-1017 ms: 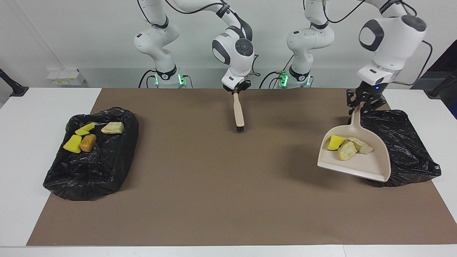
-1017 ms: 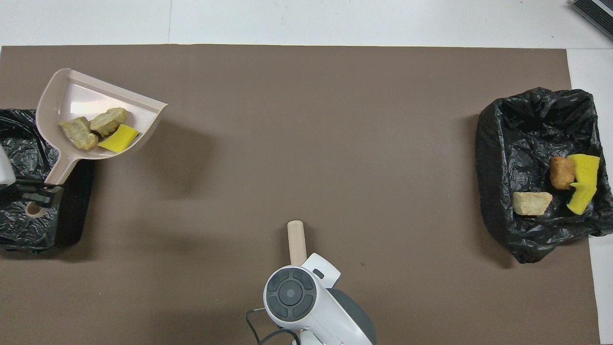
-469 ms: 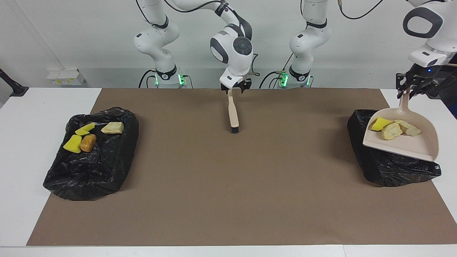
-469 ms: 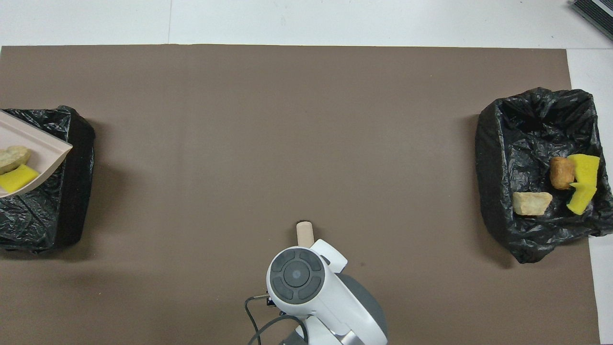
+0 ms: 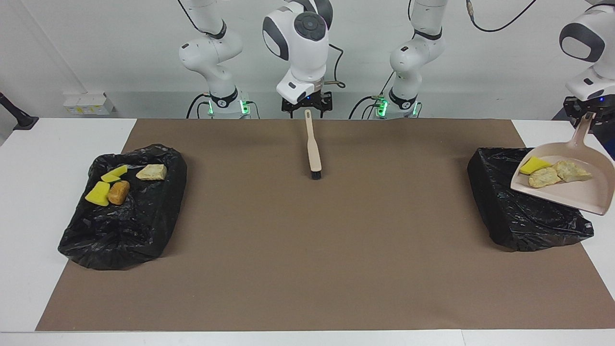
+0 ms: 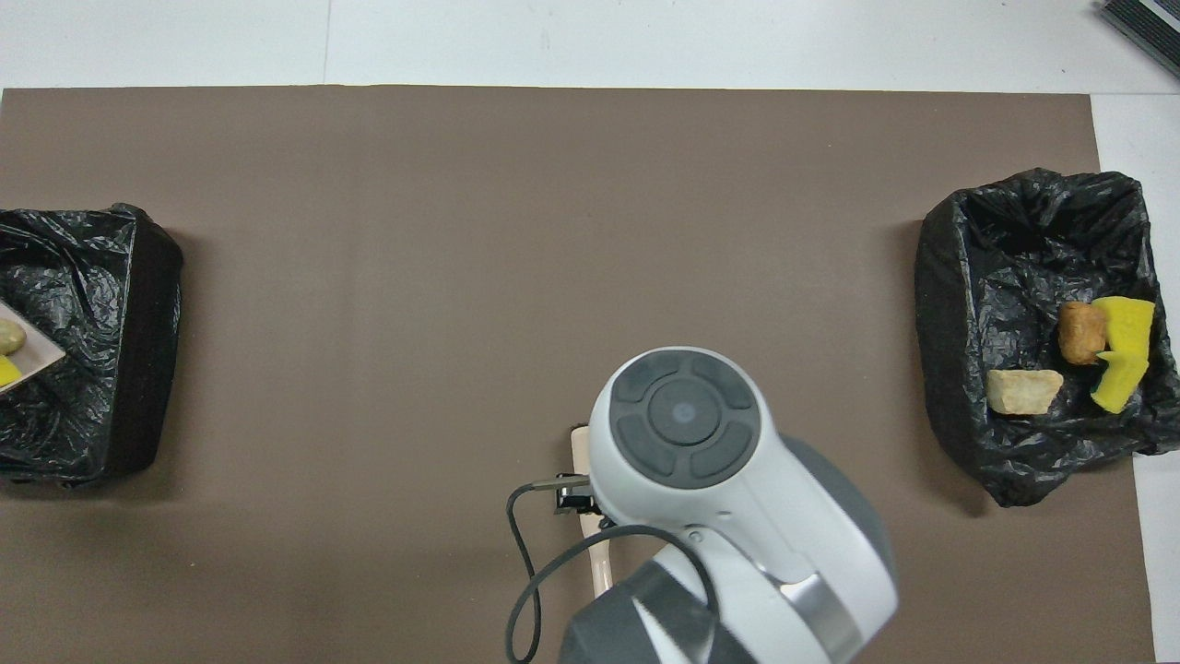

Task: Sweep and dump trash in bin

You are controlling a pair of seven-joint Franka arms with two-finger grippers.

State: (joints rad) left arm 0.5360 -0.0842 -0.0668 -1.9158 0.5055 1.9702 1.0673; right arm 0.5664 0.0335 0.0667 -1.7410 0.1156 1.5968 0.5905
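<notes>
Trash (image 5: 552, 173) rides in the dustpan (image 5: 576, 192), gripped by the left jaws (image 5: 584, 113) over the bin (image 5: 509, 211) at the counter's left-arm end. Right jaws (image 5: 307, 103) hang open above the brush (image 5: 312, 144).

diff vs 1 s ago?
The right gripper let go of the brush, which now lies flat on the mat, and rose clear with jaws open. The left gripper, shut on the dustpan handle, carried it with three bits of trash over the bin at its end. The other bin and its four bits are unchanged.
</notes>
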